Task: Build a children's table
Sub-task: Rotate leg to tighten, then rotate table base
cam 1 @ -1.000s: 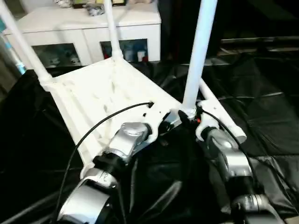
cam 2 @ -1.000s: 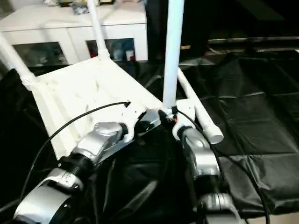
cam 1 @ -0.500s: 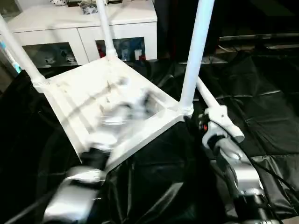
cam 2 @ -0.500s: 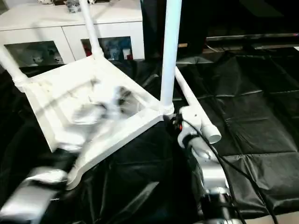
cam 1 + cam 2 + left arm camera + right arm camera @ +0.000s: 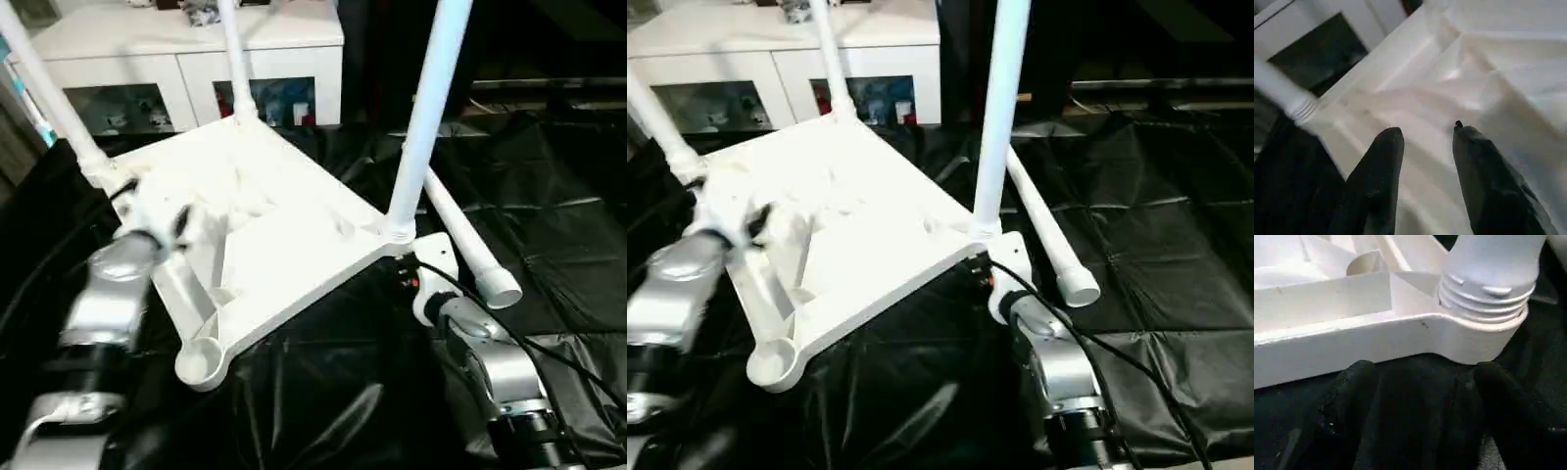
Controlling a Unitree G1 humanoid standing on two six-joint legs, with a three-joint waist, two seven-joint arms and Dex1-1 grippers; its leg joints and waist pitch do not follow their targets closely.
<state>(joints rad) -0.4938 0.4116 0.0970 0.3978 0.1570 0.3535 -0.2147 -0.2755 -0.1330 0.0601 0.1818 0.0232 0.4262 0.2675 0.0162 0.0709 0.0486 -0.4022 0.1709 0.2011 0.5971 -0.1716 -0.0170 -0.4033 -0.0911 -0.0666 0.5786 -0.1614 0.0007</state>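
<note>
Your bench (image 5: 549,176), draped in black cloth, carries the children's table (image 5: 284,245) upside down at its middle, ribbed underside up. Three legs stand screwed into corner sockets; the near-left socket (image 5: 199,360) is empty. A fourth leg (image 5: 465,250) lies loose just right of the table. Your left hand (image 5: 1425,147) hovers spread over the left ribs. Your right hand (image 5: 1420,377) sits spread, holding nothing, just beside the near-right corner.

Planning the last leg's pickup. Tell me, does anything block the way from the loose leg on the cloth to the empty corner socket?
Yes. The loose leg lies behind the standing leg, across the tabletop from the empty socket. The right gripper rests nearby.
</note>
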